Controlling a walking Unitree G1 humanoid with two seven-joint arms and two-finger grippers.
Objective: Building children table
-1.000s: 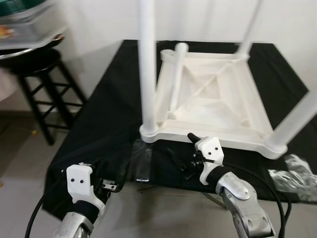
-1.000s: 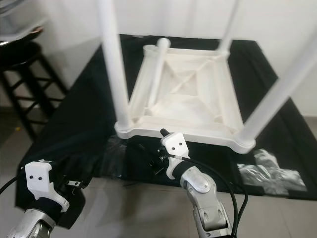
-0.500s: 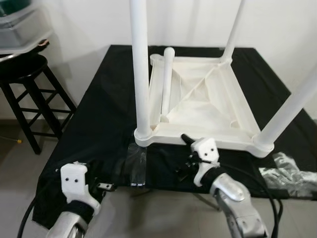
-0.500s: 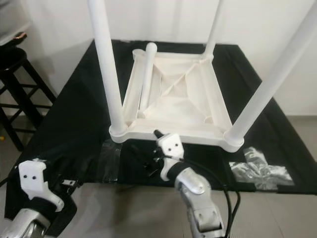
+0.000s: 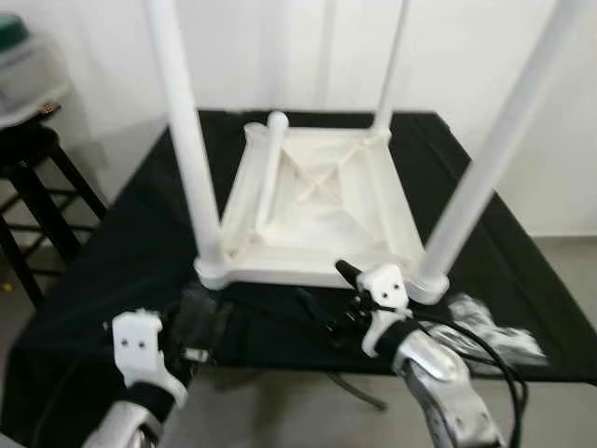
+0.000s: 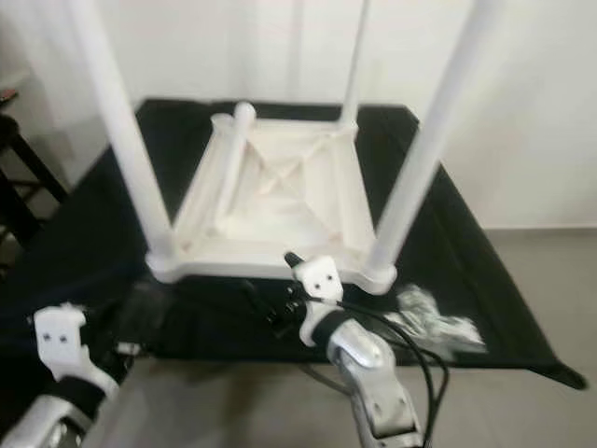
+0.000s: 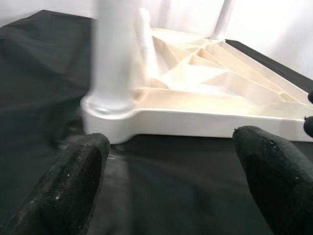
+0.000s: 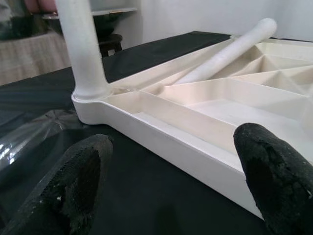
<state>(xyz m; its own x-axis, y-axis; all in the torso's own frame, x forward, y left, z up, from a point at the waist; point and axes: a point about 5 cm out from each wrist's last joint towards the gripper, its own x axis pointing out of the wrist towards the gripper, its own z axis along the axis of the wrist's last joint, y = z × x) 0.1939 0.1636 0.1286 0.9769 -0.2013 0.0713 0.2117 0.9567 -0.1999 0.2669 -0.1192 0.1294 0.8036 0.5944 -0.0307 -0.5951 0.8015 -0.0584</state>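
A white children's table lies upside down on a black cloth. Three of its legs stand upright: front left, front right and back right. A loose white leg lies inside the underside, along the left rail. My left gripper is open, low at the cloth's front edge, facing the front left corner. My right gripper is open just in front of the table's front rail. Nothing sits between either pair of fingers.
A black stool stands at the left with a container above it. Crumpled plastic wrap lies on the cloth at the front right. A clear plastic sheet lies at the front left. A white wall runs behind.
The whole picture has shifted and blurred as the camera moved, so the stool now sits at the left edge. Both grippers stay low at the cloth's front edge.
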